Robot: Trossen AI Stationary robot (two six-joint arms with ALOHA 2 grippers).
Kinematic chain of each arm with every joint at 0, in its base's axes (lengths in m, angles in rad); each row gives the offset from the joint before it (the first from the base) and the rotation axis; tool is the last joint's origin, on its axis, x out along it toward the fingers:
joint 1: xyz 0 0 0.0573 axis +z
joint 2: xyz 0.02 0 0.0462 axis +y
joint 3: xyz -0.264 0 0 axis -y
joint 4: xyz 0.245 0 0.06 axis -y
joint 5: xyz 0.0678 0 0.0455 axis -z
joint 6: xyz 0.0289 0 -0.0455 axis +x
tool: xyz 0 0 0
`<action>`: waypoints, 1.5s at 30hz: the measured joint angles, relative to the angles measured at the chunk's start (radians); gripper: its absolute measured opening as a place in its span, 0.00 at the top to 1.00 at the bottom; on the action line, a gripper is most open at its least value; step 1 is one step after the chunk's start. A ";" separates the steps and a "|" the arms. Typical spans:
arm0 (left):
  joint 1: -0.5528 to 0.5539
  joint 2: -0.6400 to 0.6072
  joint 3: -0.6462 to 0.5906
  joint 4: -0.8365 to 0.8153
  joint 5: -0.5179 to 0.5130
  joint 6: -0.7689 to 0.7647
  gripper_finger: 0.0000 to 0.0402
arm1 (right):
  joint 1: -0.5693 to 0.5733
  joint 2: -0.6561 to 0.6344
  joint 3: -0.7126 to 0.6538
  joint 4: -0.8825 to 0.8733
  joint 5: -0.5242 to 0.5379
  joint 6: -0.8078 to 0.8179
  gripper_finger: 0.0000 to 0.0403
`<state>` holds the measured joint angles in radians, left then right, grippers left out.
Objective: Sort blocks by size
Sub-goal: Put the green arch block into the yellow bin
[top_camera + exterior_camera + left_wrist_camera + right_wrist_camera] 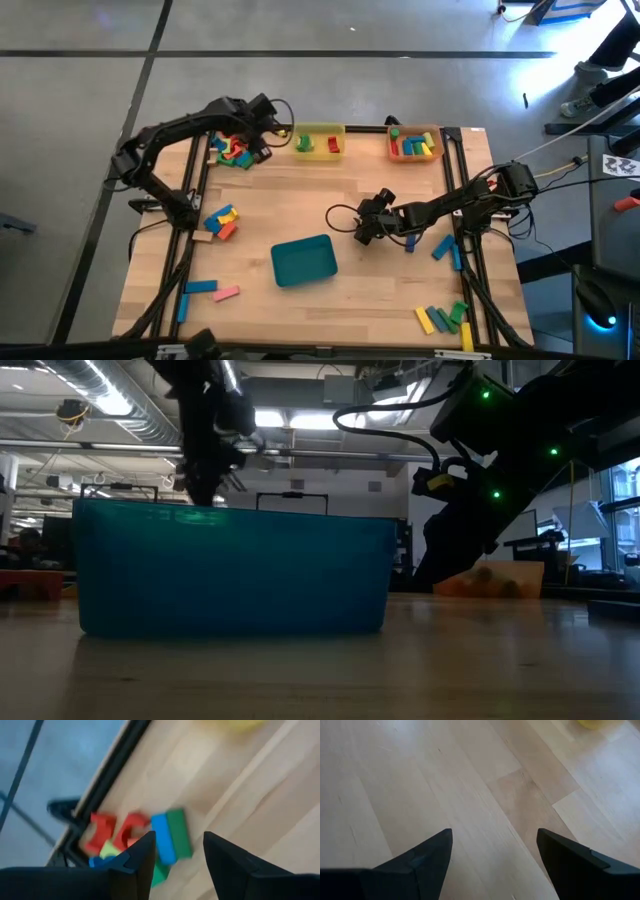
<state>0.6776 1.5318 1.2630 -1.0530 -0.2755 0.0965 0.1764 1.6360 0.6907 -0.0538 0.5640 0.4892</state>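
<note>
The wooden table (300, 200) carries a teal tray (304, 260) near its front centre and, at the far edge, a yellow tray (319, 141) and an orange tray (415, 144), both holding blocks. The blocks (232, 148) form the biggest heap at the far-left corner, with smaller groups along the left edge and front-right corner. The left gripper (177, 855) hangs over that heap, jaws released and empty; the right gripper (492, 857) hovers over bare wood right of the teal tray, jaws spread wide, empty.
</note>
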 joint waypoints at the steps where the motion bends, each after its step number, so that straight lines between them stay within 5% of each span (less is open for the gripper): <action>1: 0.004 0.000 -0.019 -0.009 -0.006 -0.007 0.63 | 0.000 0.000 0.000 0.000 0.000 0.000 0.28; 10: 0.013 0.004 -0.193 -0.010 -0.113 -0.018 0.64 | 0.000 0.000 0.000 0.000 0.000 0.000 0.28; 21: 0.024 0.005 -0.330 0.042 -0.114 0.005 0.64 | 0.000 0.000 0.000 0.000 0.000 0.000 0.28; 33: 0.103 0.081 -0.378 0.119 -0.150 0.035 0.64 | 0.000 0.000 0.000 0.000 -0.002 0.000 0.28; 45: 0.095 0.091 -0.378 0.126 0.051 0.064 0.64 | 0.000 0.000 0.000 0.001 -0.008 0.000 0.28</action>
<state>0.7731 1.6226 0.8848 -0.9270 -0.2249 0.1608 0.1764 1.6360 0.6910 -0.0528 0.5560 0.4892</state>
